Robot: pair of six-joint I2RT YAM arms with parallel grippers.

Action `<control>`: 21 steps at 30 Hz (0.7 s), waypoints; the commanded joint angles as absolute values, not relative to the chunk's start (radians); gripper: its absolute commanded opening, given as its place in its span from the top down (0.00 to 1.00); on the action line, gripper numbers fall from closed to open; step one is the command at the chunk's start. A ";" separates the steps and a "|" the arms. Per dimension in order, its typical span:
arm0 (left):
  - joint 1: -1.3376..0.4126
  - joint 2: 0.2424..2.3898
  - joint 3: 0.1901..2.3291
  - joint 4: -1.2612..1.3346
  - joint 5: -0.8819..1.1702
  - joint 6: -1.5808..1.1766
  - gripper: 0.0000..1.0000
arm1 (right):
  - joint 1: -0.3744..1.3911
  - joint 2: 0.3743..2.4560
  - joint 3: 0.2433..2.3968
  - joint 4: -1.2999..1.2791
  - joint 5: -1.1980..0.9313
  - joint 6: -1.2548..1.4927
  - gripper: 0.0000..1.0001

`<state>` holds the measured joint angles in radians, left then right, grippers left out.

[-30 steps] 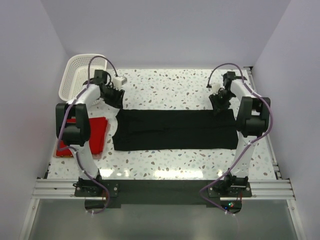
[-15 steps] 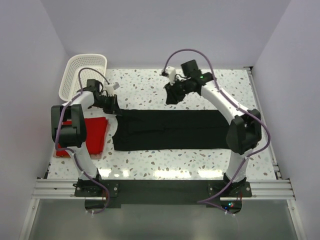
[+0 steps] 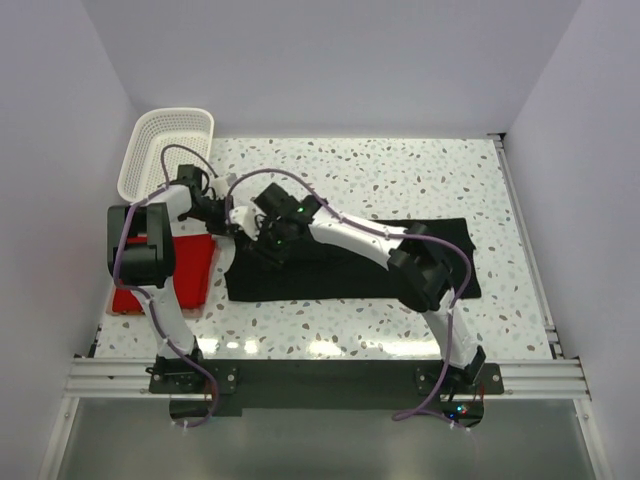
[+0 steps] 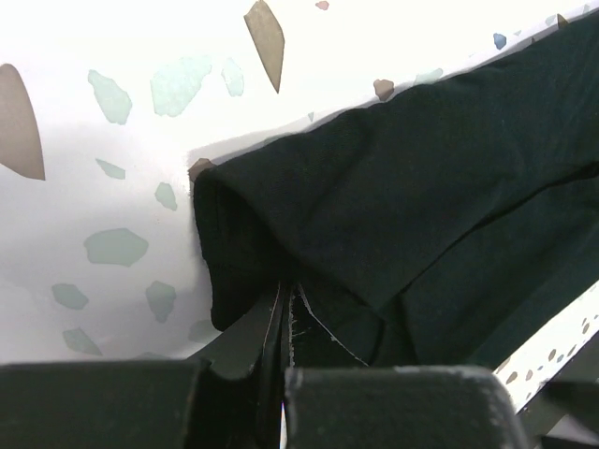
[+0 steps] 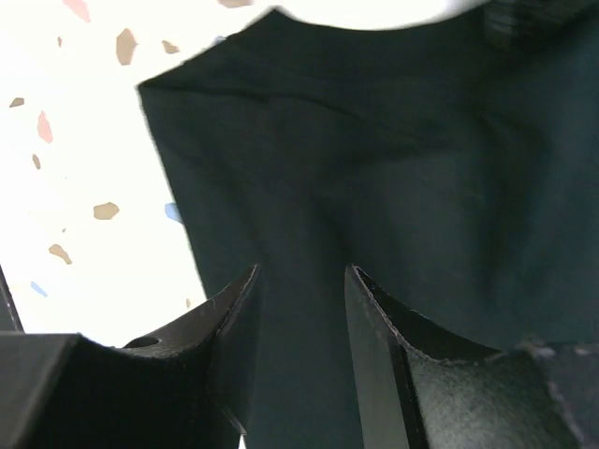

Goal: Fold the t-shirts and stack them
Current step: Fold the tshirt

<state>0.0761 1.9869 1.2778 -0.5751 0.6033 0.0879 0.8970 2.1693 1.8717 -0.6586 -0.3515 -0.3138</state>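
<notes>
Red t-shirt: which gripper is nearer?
Left. The left gripper pinches a corner of the black t-shirt, just beside the red t-shirt; the right gripper is farther right, over the black t-shirt.

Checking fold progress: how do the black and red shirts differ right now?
The black shirt lies stretched as a long strip across the middle; the red shirt is a compact rectangle at the left edge. The left gripper is shut on the black shirt's edge; nothing grips the red shirt. Both lie flat on the table.
</notes>
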 commanded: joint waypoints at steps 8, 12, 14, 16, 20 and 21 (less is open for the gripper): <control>0.078 2.016 1.289 -0.561 0.583 0.089 0.99 | 0.966 2.305 1.980 -0.615 -0.190 -0.348 0.56; 0.077 2.020 1.287 -0.563 0.580 0.094 0.99 | 0.966 2.330 1.990 -0.594 -0.157 -0.339 0.56; 0.078 2.025 1.289 -0.563 0.581 0.094 0.99 | 0.966 2.336 1.991 -0.580 -0.141 -0.334 0.57; 0.077 2.023 1.287 -0.563 0.584 0.094 0.99 | 0.966 2.339 1.991 -0.574 -0.123 -0.330 0.60; 0.077 2.023 1.289 -0.563 0.581 0.095 0.99 | 0.966 2.332 1.987 -0.571 -0.109 -0.318 0.78; 0.077 2.025 1.289 -0.563 0.581 0.097 0.99 | 0.966 2.326 1.977 -0.568 -0.109 -0.314 0.84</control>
